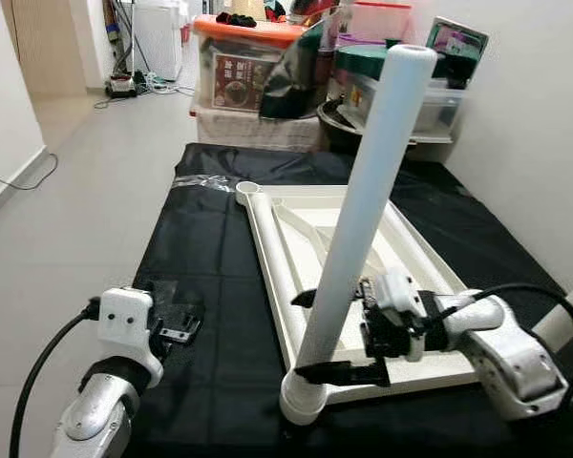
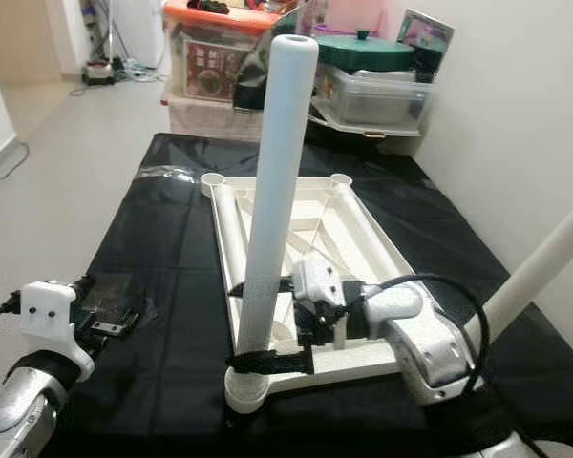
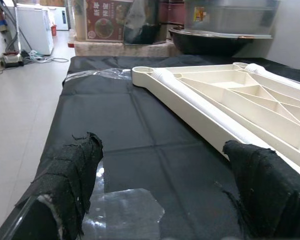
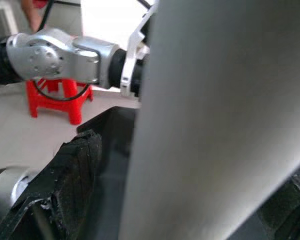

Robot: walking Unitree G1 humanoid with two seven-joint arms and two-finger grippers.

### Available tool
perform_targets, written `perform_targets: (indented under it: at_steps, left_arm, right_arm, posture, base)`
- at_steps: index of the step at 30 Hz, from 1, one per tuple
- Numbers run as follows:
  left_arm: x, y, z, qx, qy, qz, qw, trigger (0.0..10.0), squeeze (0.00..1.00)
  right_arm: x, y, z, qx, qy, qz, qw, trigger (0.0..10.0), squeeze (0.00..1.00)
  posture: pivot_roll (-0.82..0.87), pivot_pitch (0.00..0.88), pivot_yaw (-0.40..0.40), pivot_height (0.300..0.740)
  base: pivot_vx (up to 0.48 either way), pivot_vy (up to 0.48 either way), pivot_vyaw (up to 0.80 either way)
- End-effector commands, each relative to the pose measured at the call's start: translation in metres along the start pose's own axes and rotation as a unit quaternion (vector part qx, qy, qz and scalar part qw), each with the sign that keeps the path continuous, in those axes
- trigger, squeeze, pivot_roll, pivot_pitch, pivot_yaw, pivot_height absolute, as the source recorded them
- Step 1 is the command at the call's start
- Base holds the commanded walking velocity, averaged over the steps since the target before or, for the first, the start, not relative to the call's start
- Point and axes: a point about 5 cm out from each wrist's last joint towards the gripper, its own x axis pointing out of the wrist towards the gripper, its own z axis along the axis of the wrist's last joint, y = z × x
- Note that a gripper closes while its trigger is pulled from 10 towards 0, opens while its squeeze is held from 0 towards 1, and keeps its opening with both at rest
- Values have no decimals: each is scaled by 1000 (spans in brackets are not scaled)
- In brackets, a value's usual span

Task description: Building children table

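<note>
Two end effectors: right [image 1: 327, 336] open around upright table leg [image 1: 363, 210] in tabletop [image 1: 430, 260] corner socket; left [image 1: 177, 324] spread.

Bare black cloth [image 1: 210, 277] runs down the left-centre of the frame, open between the left tool [image 1: 177, 329] and the white tabletop frame [image 1: 296, 239]. Centre frame, the upright white leg tube [image 1: 363, 200] blocks crossing. At the upper frame, storage boxes [image 1: 244, 67] and a black pan [image 1: 339, 124] wall off the far edge.
</note>
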Motion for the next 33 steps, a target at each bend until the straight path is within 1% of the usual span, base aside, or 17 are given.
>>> perform_targets:
  at_steps: [1, 2, 3, 4, 5, 8, 12, 19, 20, 21, 22, 25, 26, 27, 28, 29, 33]
  left_arm:
    - [1, -1, -4, -6, 6, -4, 1000, 10000, 0]
    - [1, -1, -4, -6, 7, -6, 1000, 10000, 0]
    - [2, -2, -5, -7, 9, -8, 1000, 10000, 0]
    - [2, -2, -5, -7, 9, -8, 1000, 10000, 0]
    - [2, -3, -6, -7, 10, -9, 1000, 10000, 0]
    - [2, -4, -8, -7, 13, -10, 1000, 10000, 0]
    - [3, -4, -10, -5, 16, -8, 1000, 10000, 0]
    - [3, -4, -10, -4, 16, -9, 1000, 10000, 0]
    - [3, -4, -11, -3, 17, -9, 1000, 10000, 0]
    - [3, -4, -11, -3, 17, -9, 1000, 10000, 0]
    - [2, -3, -12, 0, 19, -7, 1000, 10000, 0]
    - [2, -3, -12, 0, 19, -7, 1000, 10000, 0]
    - [1, -3, -13, 1, 20, -6, 1000, 10000, 0]
    - [0, -3, -13, 2, 22, -5, 1000, 10000, 0]
    - [0, -3, -13, 2, 22, -5, 1000, 10000, 0]
    - [-1, -3, -14, 2, 23, -4, 1000, 10000, 0]
    - [-1, -2, -14, 3, 24, -3, 1000, 10000, 0]
  right_arm:
    - [-2, -2, 1, 2, 4, -4, 1000, 9255, 0]
    - [3, -4, -1, 5, -2, -17, 1000, 8078, 0]
    - [7, -7, -3, 10, -3, -38, 999, 5098, 0]
    - [7, -7, -3, 10, -3, -38, 999, 5098, 0]
    - [9, -10, -8, 17, 5, -57, 998, 0, 0]
    - [8, -14, -18, 33, 23, -87, 995, 0, 0]
    - [3, -29, -41, 86, 74, -211, 971, 0, 0]
    - [0, -34, -51, 118, 86, -287, 947, 0, 0]
    - [-2, -40, -54, 133, 86, -362, 919, 0, 0]
    - [-2, -40, -54, 133, 86, -362, 919, 0, 0]
    - [-26, -46, -62, 182, 90, -615, 762, 0, 0]
    - [-26, -46, -62, 182, 90, -615, 762, 0, 0]
    - [-35, -42, -65, 197, 97, -682, 698, 0, 0]
    - [-36, -33, -64, 210, 97, -726, 648, 0, 0]
    - [-36, -33, -64, 210, 97, -726, 648, 0, 0]
    - [-34, -28, -62, 216, 94, -744, 625, 0, 0]
    - [-29, -25, -59, 215, 91, -747, 622, 0, 0]
  posture:
    - [128, 0, -129, 740]
    - [128, 0, -128, 740]
    - [127, 0, -127, 740]
    - [127, 0, -127, 740]
    - [125, 0, -130, 740]
    - [124, 0, -132, 740]
    - [122, 0, -137, 740]
    - [124, 0, -137, 740]
    - [124, 0, -139, 740]
    - [124, 0, -139, 740]
    - [128, 0, -140, 740]
    - [128, 0, -140, 740]
    - [128, 0, -140, 740]
    - [129, 0, -138, 740]
    - [129, 0, -138, 740]
    - [129, 0, -138, 740]
    - [130, 0, -134, 740]
  base:
    - [0, 0, 0]
    - [0, 0, 0]
    - [0, 0, 0]
    - [0, 0, 0]
    - [0, 0, 0]
    - [0, 0, 0]
    - [0, 0, 0]
    - [0, 0, 0]
    - [0, 0, 0]
    - [0, 0, 0]
    - [0, 0, 0]
    - [0, 0, 0]
    - [0, 0, 0]
    - [0, 0, 0]
    - [0, 0, 0]
    - [0, 0, 0]
    - [0, 0, 0]
